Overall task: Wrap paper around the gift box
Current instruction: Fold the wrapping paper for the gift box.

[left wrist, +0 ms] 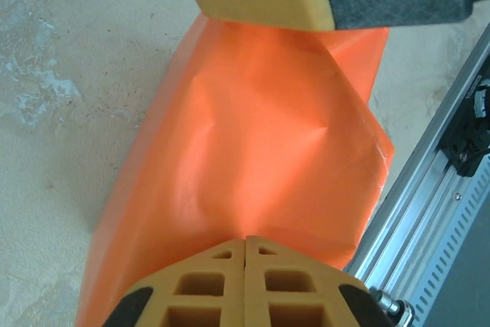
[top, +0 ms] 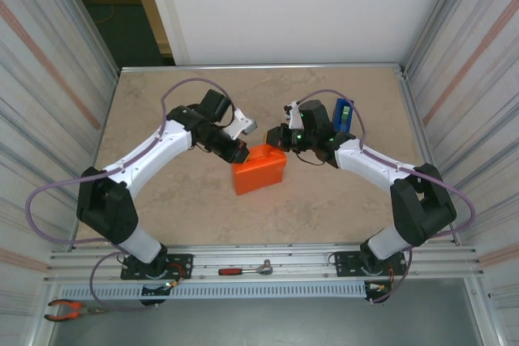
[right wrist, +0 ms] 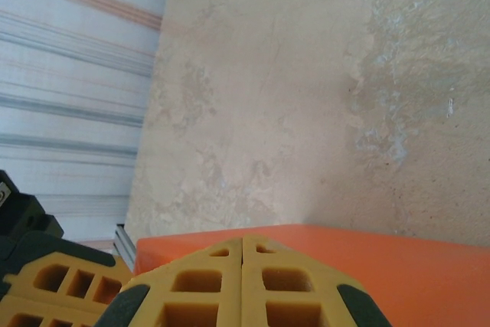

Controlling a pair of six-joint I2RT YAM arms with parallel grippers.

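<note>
Fingers together, left end effector [top: 241,151] at ten o'clock and right end effector [top: 277,138] at two should press thin orange paper [left wrist: 260,151] flat onto the squarish gift box [top: 259,172].

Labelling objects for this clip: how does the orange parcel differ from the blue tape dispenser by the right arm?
Colour: the orange parcel is bright orange, the tape dispenser blue. Pose: the parcel lies low and broad; the dispenser stands upright and narrow. Place: the parcel sits mid-table; the dispenser stands farther back, partly hidden by the right arm. Both are on the table.
</note>
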